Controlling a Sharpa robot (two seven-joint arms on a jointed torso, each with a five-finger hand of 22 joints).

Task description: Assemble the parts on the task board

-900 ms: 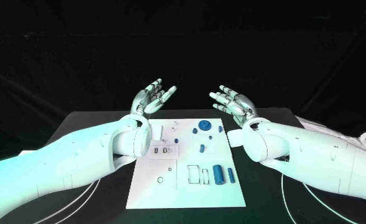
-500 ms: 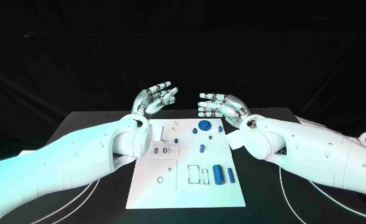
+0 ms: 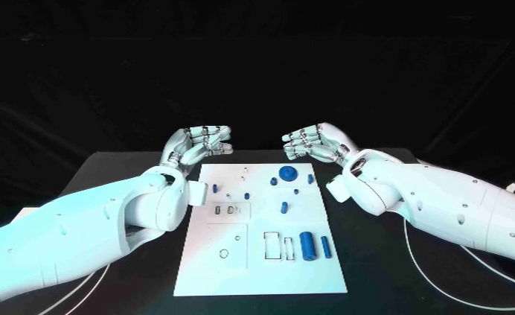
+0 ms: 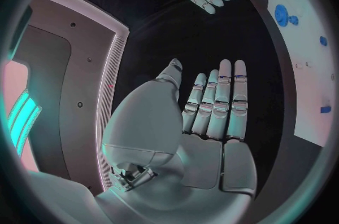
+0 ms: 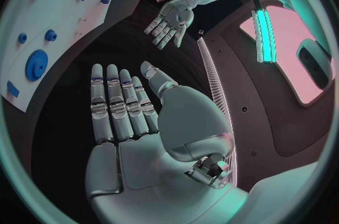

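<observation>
Left robot hand and right robot hand empty, fingers straight and apart, poised past the far edge of the task board. Blue parts on board, near right robot hand.

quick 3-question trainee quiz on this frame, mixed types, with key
1. True or false: the left hand grips a blue part.
2. Multiple choice: the blue gear lies on the task board at A) its far end, by the hands; B) its near end, by the robot; C) off the board, on the table.
3. Fill in: the right hand holds ____.

Key:
1. False; it holds nothing, fingers straight in the left wrist view.
2. A.
3. Nothing; its palm is bare in the right wrist view.
</observation>
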